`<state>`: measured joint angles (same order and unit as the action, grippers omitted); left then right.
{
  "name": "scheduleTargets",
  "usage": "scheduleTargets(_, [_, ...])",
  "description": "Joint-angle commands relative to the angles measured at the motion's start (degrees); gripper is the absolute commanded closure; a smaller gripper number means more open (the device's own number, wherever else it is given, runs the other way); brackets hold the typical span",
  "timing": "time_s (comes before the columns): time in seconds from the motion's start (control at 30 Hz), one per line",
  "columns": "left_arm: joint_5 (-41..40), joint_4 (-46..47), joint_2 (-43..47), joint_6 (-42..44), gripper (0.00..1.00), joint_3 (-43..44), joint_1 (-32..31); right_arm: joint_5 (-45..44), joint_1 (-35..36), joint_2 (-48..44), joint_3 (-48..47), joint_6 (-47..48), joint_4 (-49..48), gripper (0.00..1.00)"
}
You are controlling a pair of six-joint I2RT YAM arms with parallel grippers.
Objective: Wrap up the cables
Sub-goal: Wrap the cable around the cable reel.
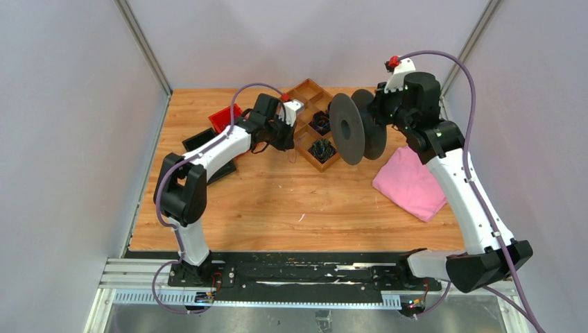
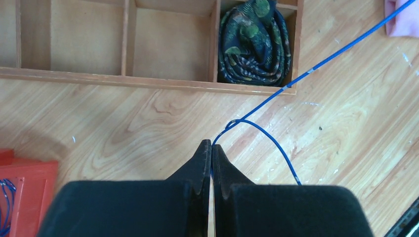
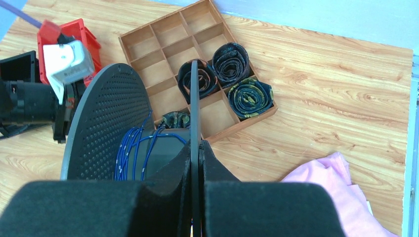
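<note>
Over the far half of the table (image 1: 277,208), my right gripper (image 1: 378,114) holds the spool (image 1: 347,128) on edge just right of the wooden tray (image 1: 303,89); my left gripper (image 1: 288,142) hangs at the tray's left. From the left wrist, its jaws pinch the thin blue cable (image 2: 316,66), which loops beside the tips and runs past the tray corner; under tension that loop could knot or snag there. From the right wrist, jaws clamp the spool's thin flange, few turns wound; such a narrow hold could slip.

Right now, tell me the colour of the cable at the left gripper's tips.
Blue cable, clearest in the left wrist view.
</note>
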<state>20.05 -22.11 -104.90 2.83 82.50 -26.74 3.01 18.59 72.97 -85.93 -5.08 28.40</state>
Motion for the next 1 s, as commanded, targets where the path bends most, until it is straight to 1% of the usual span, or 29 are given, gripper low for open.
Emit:
scheduleTargets(0.0, [-4.7,0.2,2.9,4.4,1.0,-2.9,-2.4,-4.0,-1.9,0.0,-4.9,-3.3,-2.0,0.99])
scheduleTargets(0.23, [-7.5,3.0,4.2,7.2,1.0,-7.1,-7.7,-8.9,-2.4,1.2,-6.9,-4.2,-1.7,0.99])
scheduleTargets(0.5, [-8.7,6.1,4.4,8.9,1.0,-11.3,-12.3,-13.4,-3.2,2.7,-8.2,-5.2,-1.8,0.99])
scheduleTargets(0.97, [-5.6,9.8,5.9,10.3,1.0,-14.9,-17.9,-16.1,-3.4,5.5,-7.7,-6.5,-3.1,1.0])
